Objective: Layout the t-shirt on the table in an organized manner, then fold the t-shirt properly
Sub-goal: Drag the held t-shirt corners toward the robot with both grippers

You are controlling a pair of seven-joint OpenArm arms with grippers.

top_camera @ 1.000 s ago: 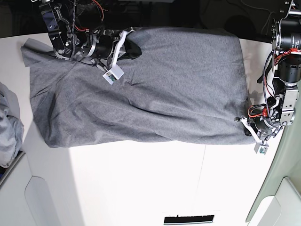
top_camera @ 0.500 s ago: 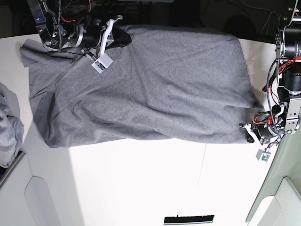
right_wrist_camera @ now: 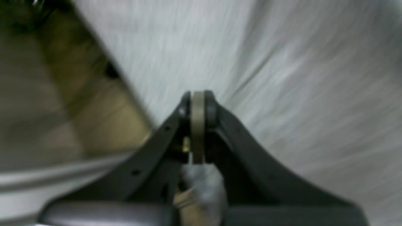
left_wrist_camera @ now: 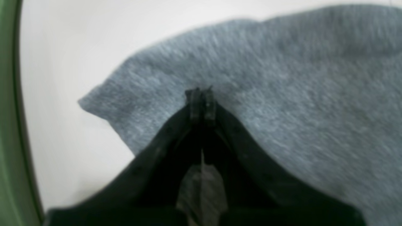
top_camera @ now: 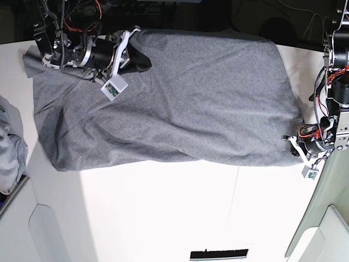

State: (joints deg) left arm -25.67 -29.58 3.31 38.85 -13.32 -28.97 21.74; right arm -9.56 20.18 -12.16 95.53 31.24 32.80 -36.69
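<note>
Cloth fills much of the left wrist view: the t-shirt [left_wrist_camera: 267, 94] lies heather-grey on the white table [left_wrist_camera: 69, 62], one rounded corner poking out to the left. The left gripper [left_wrist_camera: 201, 94] has its jaws pressed together with a sliver of grey fabric showing between them lower down, but I judge it is only resting on the shirt.

Over in the right wrist view everything is smeared by motion. The right gripper [right_wrist_camera: 198, 100] has its jaws closed too, with no cloth plainly held in them. Streaked grey fabric of the shirt [right_wrist_camera: 298, 78] runs across the right side, and a brownish blur off to the left I cannot make out.

From the base view the shirt [top_camera: 191, 98] is spread broadly across the far part of the table [top_camera: 163, 218], roughly rectangular, though creases run across it and the left end is rumpled, with a flap sticking out at the far-left corner. The right gripper [top_camera: 128, 41] hovers near the top edge on that view's left; the left gripper [top_camera: 292, 144] is at the lower corner on that view's right. So laying out looks well underway but not tidy, and no fold is made yet.

A paler bundle of cloth [top_camera: 10, 147] sits at the left edge, just beside the shirt; it could crowd folding on that side.
</note>
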